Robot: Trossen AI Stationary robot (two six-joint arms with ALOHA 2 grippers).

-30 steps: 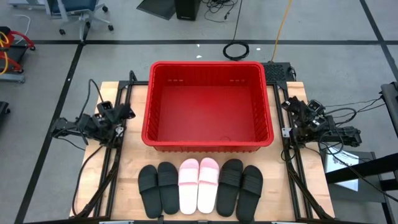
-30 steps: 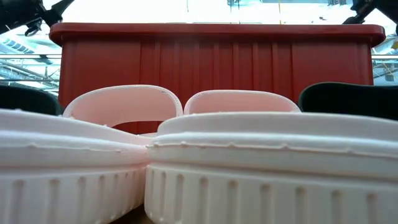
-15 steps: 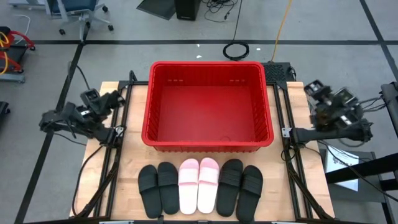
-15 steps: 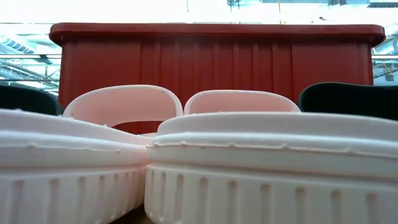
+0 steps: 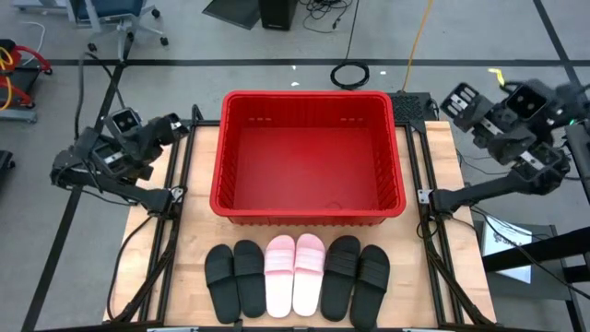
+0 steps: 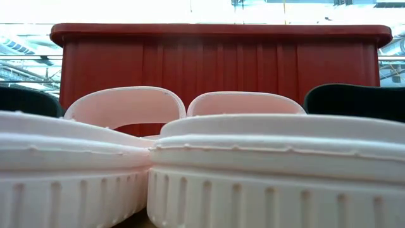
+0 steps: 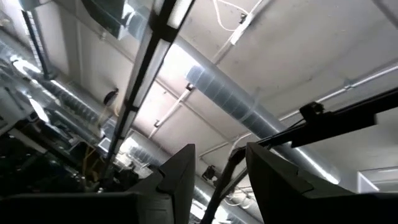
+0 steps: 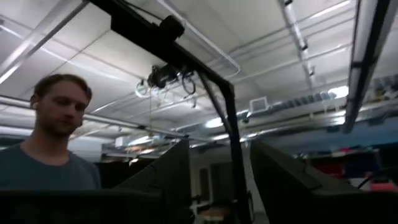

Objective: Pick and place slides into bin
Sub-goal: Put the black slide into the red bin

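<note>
The red bin (image 5: 309, 96) stands on the table's far half and shows as a red wall in the low view (image 6: 221, 63). Six slides lie soles down in a row at the near edge: a black pair (image 5: 234, 279), a pink pair (image 5: 294, 274) that fills the low view (image 6: 209, 158), and a second black pair (image 5: 356, 275). My left gripper (image 5: 173, 124) is raised left of the bin, open and empty, its fingers (image 7: 180, 180) pointing up. My right gripper (image 5: 458, 100) is raised right of the bin's far corner, open and empty (image 8: 221, 168).
Dark frame rails (image 5: 175, 231) run along both sides of the table. A sheet of paper (image 5: 507, 242) lies off the right side. A person (image 8: 56, 143) shows beyond the table in the right wrist view. A coiled cable (image 5: 350, 74) lies on the floor behind the bin.
Both arms have risen from low folded poses beside the bin. My left gripper has gone up and toward the far edge. My right gripper has gone up and toward the far right. Both have left the low view. The slides and bin have stayed put.
</note>
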